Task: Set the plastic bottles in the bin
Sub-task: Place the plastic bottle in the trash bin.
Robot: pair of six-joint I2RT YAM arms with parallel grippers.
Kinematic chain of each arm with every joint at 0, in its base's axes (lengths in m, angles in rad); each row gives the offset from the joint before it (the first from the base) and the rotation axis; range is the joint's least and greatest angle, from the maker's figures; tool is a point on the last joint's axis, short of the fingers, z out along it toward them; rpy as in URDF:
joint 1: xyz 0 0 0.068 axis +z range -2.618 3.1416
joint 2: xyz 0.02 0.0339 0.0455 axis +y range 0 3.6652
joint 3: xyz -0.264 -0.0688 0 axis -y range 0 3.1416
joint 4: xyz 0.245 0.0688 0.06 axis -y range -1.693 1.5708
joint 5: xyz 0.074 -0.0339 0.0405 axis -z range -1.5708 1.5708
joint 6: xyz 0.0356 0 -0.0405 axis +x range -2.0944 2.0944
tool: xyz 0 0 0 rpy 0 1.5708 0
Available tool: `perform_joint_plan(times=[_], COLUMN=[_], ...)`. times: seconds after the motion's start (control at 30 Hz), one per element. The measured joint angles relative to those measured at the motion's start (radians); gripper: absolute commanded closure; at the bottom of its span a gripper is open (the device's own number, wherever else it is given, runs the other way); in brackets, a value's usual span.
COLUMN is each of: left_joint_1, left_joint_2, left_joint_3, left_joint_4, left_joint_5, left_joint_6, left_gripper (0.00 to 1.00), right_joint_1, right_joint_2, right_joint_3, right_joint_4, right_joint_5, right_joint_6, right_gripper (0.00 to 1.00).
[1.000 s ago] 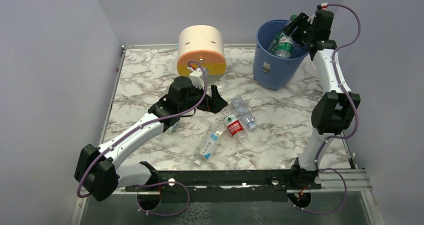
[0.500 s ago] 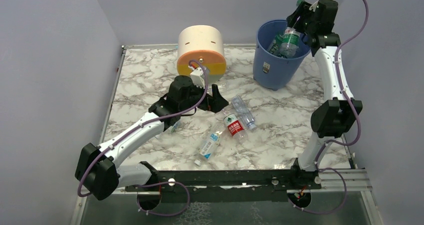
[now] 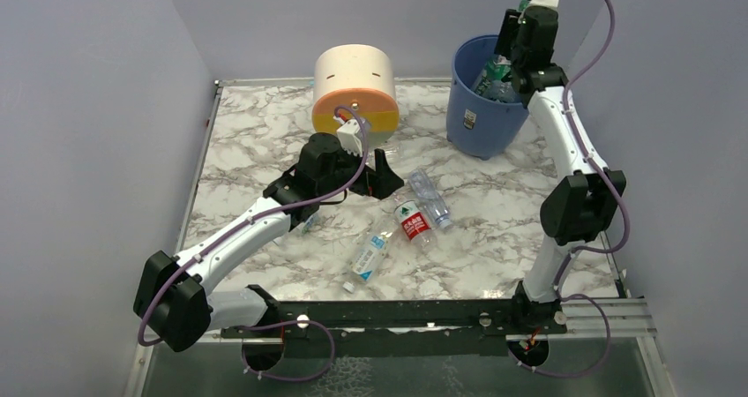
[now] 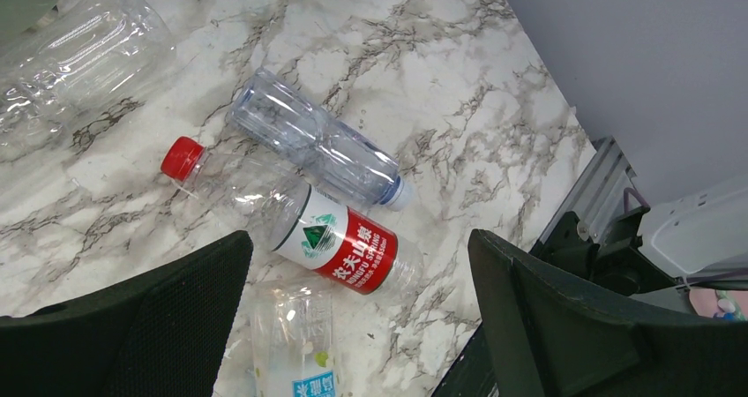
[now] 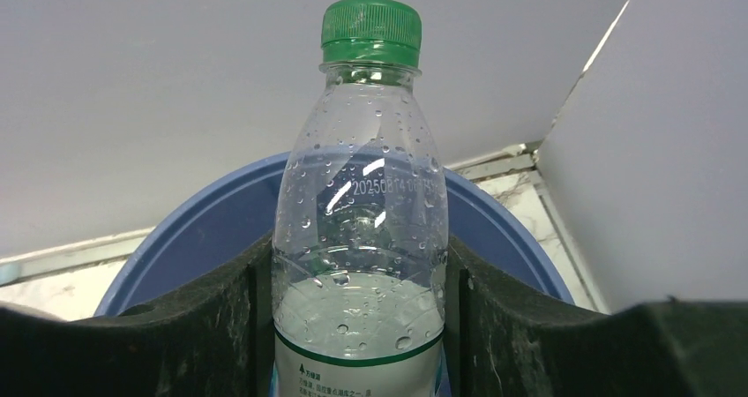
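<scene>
The right hand [image 5: 357,344] is clamped on one green-capped bottle [image 5: 360,238], held upright over the one blue bin [image 3: 466,106]. It has risen higher above the rim since earlier. The left hand [image 3: 384,172], fingers apart, has not moved. Its wrist view shows four loose bottles [image 4: 340,247] lying on the bench [image 3: 503,229].

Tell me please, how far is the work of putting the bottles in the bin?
Done: at least one bottle lies in the bin. In hand: the right jaws hold a green-capped bottle over the bin, not released. Left: on the table by the open left jaws lie a red-label bottle, a blue-capped bottle, a blue-label bottle and a large clear bottle.
</scene>
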Motion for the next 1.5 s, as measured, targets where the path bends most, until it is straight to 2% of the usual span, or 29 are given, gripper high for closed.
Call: perform_joint_plan(times=[0.17,0.3,0.57,0.7,0.87,0.93,1.1,1.27,1.37,1.5], left_joint_1=[0.000,0.000,0.000,0.000,0.000,0.000,0.000,0.000,0.000,0.000], left_joint_2=[0.000,0.000,0.000,0.000,0.000,0.000,-0.002,-0.009,-0.017,-0.030], left_joint_3=[0.000,0.000,0.000,0.000,0.000,0.000,0.000,0.000,0.000,0.000], left_joint_4=[0.000,0.000,0.000,0.000,0.000,0.000,0.000,-0.002,-0.003,-0.017], left_joint_5=[0.000,0.000,0.000,0.000,0.000,0.000,0.000,0.000,0.000,-0.003], left_joint_6=[0.000,0.000,0.000,0.000,0.000,0.000,0.000,0.000,0.000,0.000], left_gripper=[0.01,0.01,0.01,0.01,0.01,0.01,0.01,0.01,0.01,0.01], right_joint_1=[0.076,0.128,0.172,0.190,0.211,0.214,0.219,0.219,0.219,0.219], right_joint_2=[0.000,0.000,0.002,0.003,0.017,0.029,0.058,0.077,0.069,0.022], right_joint_3=[-0.041,-0.071,-0.156,-0.171,-0.187,-0.193,-0.218,-0.209,-0.185,-0.144], right_joint_4=[0.129,0.222,0.380,0.523,0.687,0.721,0.745,0.711,0.640,0.436], right_joint_5=[0.144,0.228,0.347,0.418,0.470,0.479,0.500,0.515,0.506,0.437], right_joint_6=[-0.127,-0.233,-0.440,-0.591,-0.756,-0.792,-0.823,-0.799,-0.715,-0.535], right_gripper=[0.38,0.32,0.34,0.32,0.22,0.12,0.00,0.01,0.01,0.01])
